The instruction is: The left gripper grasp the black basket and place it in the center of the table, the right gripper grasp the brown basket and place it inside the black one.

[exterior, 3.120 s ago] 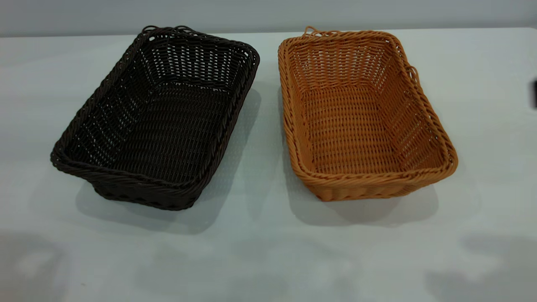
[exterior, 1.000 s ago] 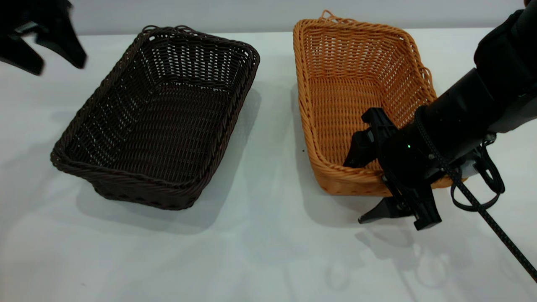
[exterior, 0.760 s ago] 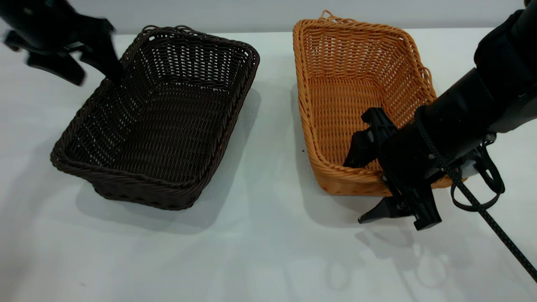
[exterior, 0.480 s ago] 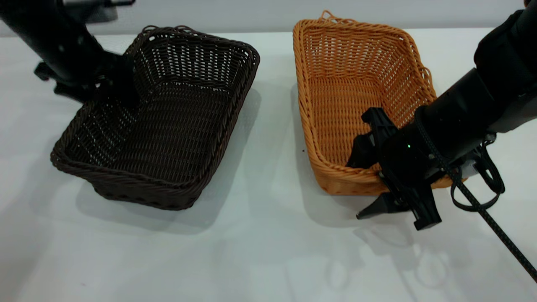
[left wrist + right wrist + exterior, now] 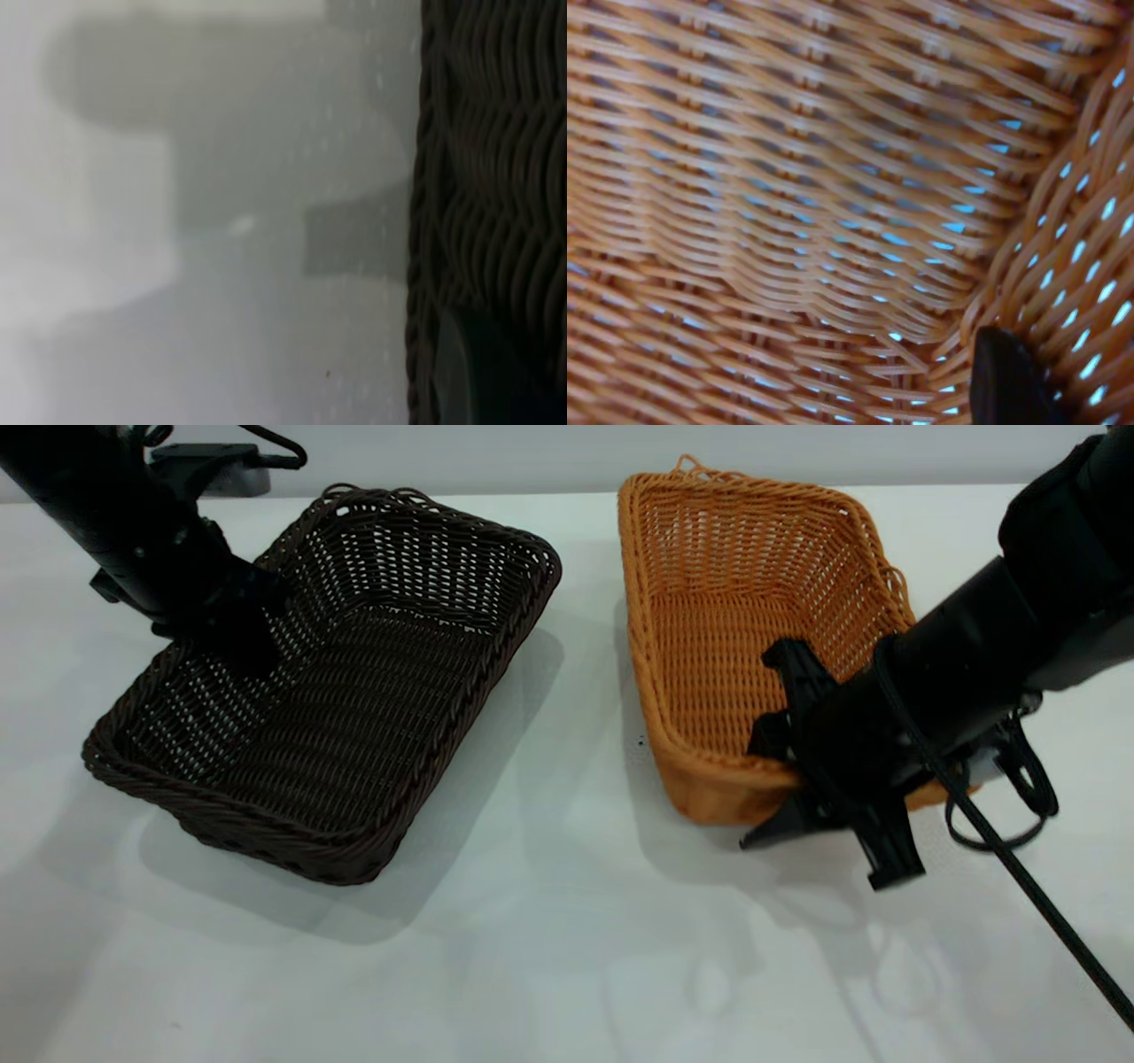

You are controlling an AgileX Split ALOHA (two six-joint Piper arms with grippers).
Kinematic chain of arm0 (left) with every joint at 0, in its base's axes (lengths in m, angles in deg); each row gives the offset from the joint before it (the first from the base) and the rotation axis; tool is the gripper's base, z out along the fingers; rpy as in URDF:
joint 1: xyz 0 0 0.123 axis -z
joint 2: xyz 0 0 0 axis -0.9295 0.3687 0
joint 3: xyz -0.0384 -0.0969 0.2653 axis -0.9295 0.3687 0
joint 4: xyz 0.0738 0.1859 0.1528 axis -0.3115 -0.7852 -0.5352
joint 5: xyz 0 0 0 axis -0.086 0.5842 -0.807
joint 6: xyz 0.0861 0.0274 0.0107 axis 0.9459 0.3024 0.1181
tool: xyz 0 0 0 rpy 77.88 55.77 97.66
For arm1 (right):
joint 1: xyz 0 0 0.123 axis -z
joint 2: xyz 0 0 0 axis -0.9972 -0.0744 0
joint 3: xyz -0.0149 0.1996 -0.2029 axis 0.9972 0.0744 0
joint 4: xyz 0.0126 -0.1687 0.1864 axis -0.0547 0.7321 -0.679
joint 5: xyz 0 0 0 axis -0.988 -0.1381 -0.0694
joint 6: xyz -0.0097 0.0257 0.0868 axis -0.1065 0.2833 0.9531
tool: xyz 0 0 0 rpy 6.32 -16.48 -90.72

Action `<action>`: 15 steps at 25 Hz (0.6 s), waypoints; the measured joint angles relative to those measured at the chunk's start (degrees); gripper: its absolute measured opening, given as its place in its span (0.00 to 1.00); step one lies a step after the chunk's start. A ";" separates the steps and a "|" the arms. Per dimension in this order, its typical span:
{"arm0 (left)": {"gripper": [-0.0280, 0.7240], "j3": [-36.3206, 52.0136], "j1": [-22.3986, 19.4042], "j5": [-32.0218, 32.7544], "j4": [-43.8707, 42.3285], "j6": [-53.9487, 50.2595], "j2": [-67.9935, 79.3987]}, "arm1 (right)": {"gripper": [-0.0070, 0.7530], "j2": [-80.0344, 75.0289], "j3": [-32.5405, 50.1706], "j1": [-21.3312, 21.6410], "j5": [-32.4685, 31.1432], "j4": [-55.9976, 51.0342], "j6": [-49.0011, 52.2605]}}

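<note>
Black basket [image 5: 328, 700]: sitting left on the tabletop [image 5: 549, 957], long axis running near-to-far.
Left gripper [image 5: 235, 624]: gripping its far-left rim; jaws closing on wicker.
Brown basket [image 5: 753, 629]: lying right, near end tilting up.
Right gripper [image 5: 788, 788]: jaws clamping its near rim.

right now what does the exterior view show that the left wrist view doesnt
Only the exterior view shows the brown basket, with the right gripper clamped on its near wall, and the left gripper at the black basket's left wall. Only the left wrist view shows that wall's outer weave close up. Both show the black basket and the white table.
</note>
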 joint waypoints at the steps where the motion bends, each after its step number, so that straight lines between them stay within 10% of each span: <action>1: 0.15 -0.03 0.07 -0.07 -0.04 0.46 0.00 | 0.28 0.44 -0.80 1.05 -0.04 0.21 -0.34; 15: 0.14 -3.47 14.03 -9.07 1.43 39.42 1.48 | 0.27 8.31 -15.86 21.81 -15.25 27.74 -4.60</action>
